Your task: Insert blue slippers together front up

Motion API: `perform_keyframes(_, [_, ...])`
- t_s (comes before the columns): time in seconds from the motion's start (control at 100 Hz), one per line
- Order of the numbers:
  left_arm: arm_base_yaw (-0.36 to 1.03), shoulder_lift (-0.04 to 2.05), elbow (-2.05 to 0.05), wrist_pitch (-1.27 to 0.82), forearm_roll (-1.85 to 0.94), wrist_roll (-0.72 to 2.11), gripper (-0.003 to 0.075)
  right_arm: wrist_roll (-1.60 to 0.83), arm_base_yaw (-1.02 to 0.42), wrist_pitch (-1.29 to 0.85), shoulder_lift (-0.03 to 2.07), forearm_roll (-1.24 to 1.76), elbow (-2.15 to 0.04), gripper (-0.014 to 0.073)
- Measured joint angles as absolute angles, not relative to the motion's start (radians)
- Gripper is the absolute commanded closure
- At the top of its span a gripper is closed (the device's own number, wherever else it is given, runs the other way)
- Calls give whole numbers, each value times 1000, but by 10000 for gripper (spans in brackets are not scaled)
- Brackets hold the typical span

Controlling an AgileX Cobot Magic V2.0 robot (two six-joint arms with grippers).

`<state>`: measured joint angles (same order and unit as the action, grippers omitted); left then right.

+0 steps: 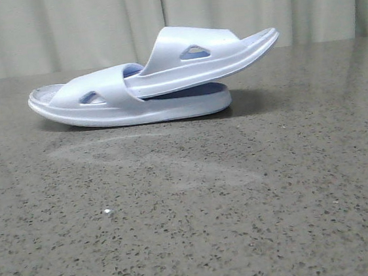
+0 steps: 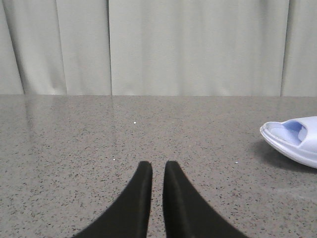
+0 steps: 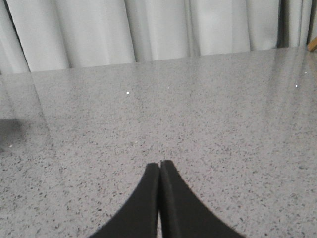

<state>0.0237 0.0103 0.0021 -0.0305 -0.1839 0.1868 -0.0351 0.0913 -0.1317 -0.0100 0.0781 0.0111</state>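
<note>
The two blue slippers lie nested on the table in the front view. The lower slipper [image 1: 111, 106] lies flat on its sole. The upper slipper [image 1: 192, 58] has one end pushed under the lower one's strap, and its other end tilts up to the right. Neither gripper shows in the front view. In the left wrist view my left gripper [image 2: 158, 166] is empty and nearly shut, with a narrow slit between the fingertips; one end of a slipper [image 2: 297, 141] lies off to its side. In the right wrist view my right gripper [image 3: 160, 163] is shut and empty; no slipper shows there.
The slippers rest on a grey speckled stone table [image 1: 191, 210]. A pale curtain [image 1: 93, 22] hangs behind the table's far edge. A small white speck [image 1: 107, 212] lies on the table near the front.
</note>
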Motion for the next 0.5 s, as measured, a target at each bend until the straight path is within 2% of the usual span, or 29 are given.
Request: perform_keyframes(0.5, [24, 10, 2, -30, -184, 187, 705, -35, 91, -119, -10, 76, 11, 679])
